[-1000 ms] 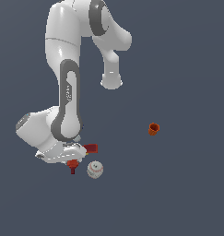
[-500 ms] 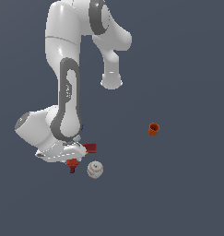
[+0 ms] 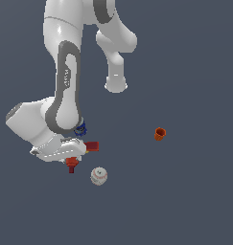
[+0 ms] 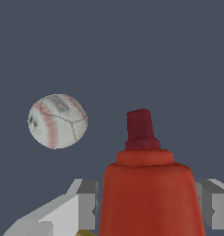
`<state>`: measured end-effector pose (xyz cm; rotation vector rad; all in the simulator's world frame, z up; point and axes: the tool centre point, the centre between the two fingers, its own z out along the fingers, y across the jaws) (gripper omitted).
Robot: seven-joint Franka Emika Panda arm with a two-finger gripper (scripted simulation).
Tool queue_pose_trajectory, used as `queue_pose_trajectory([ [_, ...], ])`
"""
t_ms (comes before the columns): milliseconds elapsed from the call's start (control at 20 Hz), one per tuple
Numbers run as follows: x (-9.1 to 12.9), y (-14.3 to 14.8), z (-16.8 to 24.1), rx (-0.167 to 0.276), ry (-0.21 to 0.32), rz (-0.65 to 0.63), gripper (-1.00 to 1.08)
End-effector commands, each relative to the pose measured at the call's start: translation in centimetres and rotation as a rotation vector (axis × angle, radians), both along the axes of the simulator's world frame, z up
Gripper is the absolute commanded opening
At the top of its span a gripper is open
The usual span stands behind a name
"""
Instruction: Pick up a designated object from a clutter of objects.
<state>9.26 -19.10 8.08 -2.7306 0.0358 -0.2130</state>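
Observation:
The red drill is held in my gripper; its dark red tip points down, just above the floor. In the wrist view the drill body fills the space between my two grey fingers, which press on its sides, with the dark red tip sticking out ahead. A bit of yellow shows at the drill's base. The gripper is shut on the drill. The arm hides most of the drill in the exterior view.
A white baseball with red stitching lies just to the exterior view's right of the drill tip; it also shows in the wrist view. A blue can peeks out behind the arm. A small orange cup stands far off to the right.
The gripper and the drill in it have risen slightly; the drill tip now sits higher relative to the baseball. The baseball and the cup have not moved.

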Motion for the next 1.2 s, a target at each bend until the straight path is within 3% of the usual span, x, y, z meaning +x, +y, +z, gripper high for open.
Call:
queue_pose_trajectory([
  [0,-0.5,-0.3,2.3,-0.002,-0.005,0.000,-1.00],
  [1150,-7.6,-4.0,28.3,-0.003,-0.004,0.001,-1.00],
])
